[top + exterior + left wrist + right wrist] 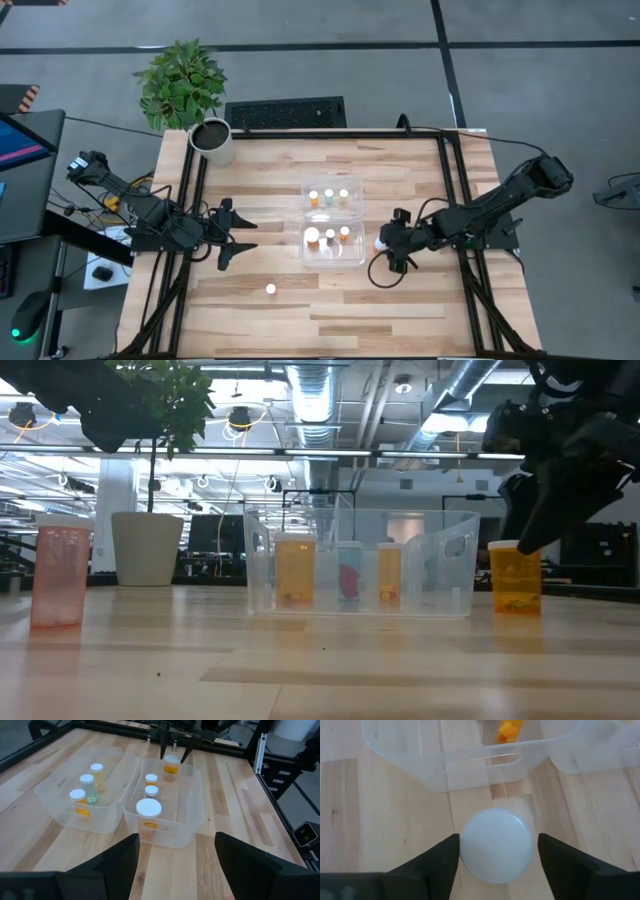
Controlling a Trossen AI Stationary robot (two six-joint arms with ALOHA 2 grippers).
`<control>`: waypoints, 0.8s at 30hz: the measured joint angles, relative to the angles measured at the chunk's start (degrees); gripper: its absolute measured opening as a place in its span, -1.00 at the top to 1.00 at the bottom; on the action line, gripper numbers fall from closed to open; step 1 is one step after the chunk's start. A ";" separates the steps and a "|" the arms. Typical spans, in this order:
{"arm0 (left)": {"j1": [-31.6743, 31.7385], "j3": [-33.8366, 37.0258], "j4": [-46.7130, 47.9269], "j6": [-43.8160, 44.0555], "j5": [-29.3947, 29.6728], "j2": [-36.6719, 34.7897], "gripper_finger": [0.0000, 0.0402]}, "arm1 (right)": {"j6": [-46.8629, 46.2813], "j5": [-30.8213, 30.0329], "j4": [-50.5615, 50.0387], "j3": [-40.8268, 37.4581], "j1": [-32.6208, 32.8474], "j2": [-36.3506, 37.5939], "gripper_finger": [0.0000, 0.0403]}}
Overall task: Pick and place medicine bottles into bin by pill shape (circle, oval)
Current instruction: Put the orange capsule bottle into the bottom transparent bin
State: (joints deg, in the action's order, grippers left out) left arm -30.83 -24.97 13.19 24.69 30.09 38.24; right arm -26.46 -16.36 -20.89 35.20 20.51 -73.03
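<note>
a: right tool (494,851) status?
b: fingers spread wide, one on each side of a white-capped medicine bottle (494,845) standing on the table (400,310), just beside the bin (357,250).
a: left tool (232,232)?
b: spread wide, gripping nothing, well apart from the bin. a lone bottle (270,289) stands near it.

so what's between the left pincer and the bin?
Bare tabletop between left pincer and bin, per high and left wrist views.
</note>
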 joint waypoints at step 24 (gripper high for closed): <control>0.00 0.00 -0.02 0.00 -1.29 0.00 -0.25 | -0.02 0.13 -11.06 5.50 0.02 0.61 -0.07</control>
State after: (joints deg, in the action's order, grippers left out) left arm -30.83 -24.97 13.17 24.69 28.80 38.24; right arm -26.48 -16.23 -31.96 40.71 20.53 -72.42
